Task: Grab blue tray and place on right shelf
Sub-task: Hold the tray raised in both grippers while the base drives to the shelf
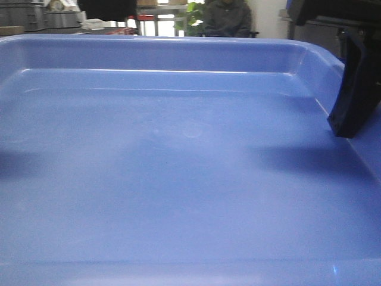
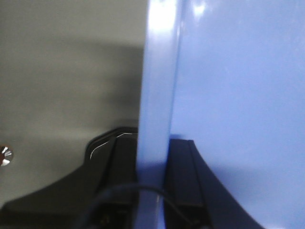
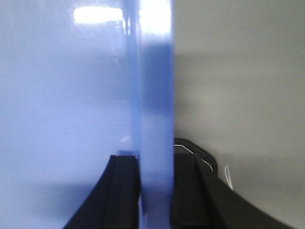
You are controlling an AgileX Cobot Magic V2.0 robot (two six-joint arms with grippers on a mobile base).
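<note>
Grey crates (image 1: 27, 16) sit beyond the blue tray (image 1: 178, 167). Left gripper (image 2: 152, 188) and right gripper (image 3: 155, 191) each clamp its side rims

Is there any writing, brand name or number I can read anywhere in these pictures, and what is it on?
None can be read.
The blue tray is bare plastic with no label or mark in any view.
The black fingers clamped on its rim carry no print.
The grey crates far behind are too blurred to show any text.
</note>
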